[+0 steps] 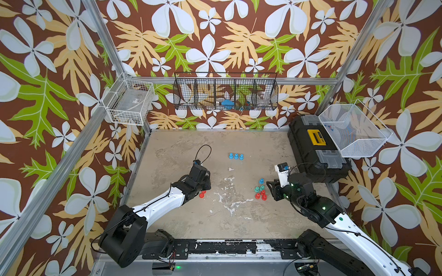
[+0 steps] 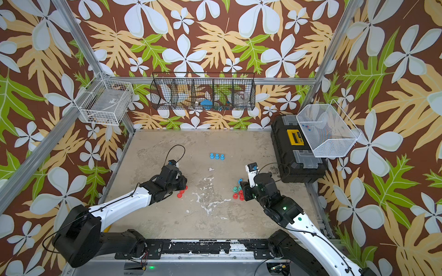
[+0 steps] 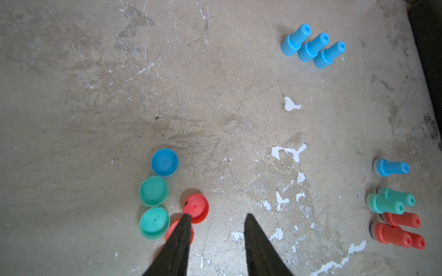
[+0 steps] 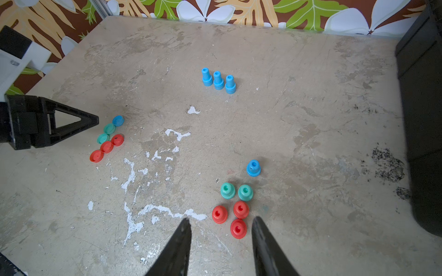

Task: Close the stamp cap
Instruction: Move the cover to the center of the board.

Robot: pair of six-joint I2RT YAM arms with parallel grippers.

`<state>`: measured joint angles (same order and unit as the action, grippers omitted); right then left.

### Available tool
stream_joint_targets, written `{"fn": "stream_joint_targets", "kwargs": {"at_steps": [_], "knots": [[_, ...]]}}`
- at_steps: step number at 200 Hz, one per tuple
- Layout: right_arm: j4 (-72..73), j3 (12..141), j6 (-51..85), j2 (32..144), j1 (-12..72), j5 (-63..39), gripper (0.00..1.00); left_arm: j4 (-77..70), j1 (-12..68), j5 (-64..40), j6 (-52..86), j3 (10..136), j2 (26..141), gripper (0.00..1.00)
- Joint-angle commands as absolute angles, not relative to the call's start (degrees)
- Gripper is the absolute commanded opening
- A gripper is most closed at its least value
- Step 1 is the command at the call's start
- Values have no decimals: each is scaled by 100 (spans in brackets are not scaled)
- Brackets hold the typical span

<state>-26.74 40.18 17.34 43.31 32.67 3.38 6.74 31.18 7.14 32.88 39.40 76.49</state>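
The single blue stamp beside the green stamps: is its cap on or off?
Off. The blue stamp shows a pale bare base, and a loose blue cap lies apart from it.

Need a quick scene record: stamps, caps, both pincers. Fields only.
look capped: three blue stamps, upright in a row, apart from the rest
uncapped: one blue stamp, two green stamps, three red stamps, clustered by the right pincer
loose caps: one blue cap, two green caps, three red caps, by the left pincer
left pincer: open, empty
right pincer: open, empty
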Motion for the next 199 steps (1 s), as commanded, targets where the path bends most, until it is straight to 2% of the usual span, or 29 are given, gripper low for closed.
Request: {"fn": "stream_joint_targets", "kwargs": {"at_steps": [1, 82, 199], "knots": [[-2585, 4021, 1759, 4324, 3272, 336, 43, 331, 3076, 782, 3400, 4021, 7896, 40], [-2546, 3990, 1763, 4402, 3271, 316, 43, 228, 2716, 804, 3419, 4416, 8873, 40], [-2513, 3973, 1767, 4429, 3270, 312, 43, 199, 2716, 1002, 3480, 4491, 9259, 40]]}}
